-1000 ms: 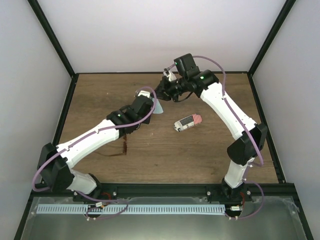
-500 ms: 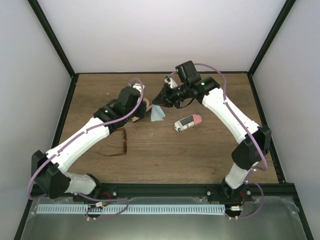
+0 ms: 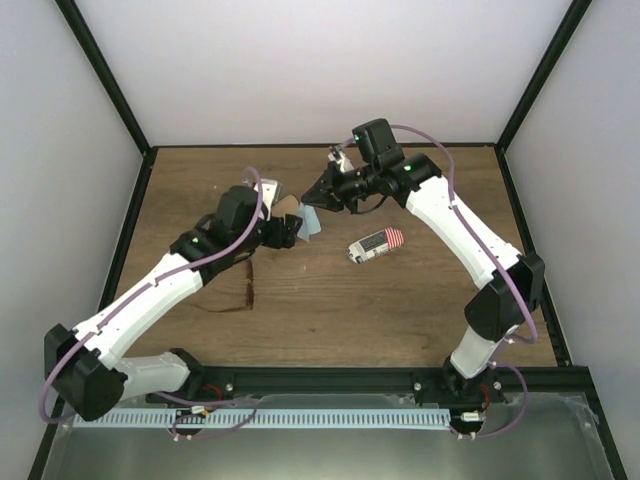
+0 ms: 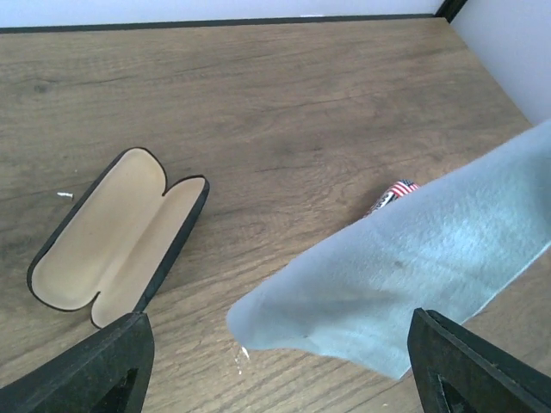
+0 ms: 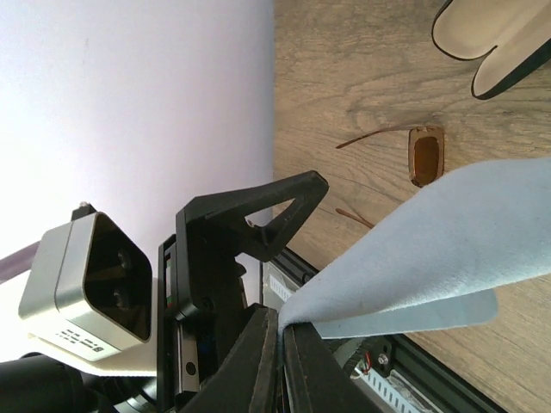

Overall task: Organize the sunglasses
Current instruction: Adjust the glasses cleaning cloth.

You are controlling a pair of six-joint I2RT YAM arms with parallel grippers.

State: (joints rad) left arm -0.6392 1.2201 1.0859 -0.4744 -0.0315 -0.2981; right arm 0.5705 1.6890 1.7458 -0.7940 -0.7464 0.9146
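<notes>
Right gripper pinches the blue cloth shut; left gripper stands wide open.
The left one holds nothing, just beside the hanging cloth. The sunglasses lie on the table, near left.

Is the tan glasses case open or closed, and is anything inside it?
Open and empty: the glasses case lies with both halves spread on the table, showing only bare tan lining. The sunglasses lie outside it.
</notes>
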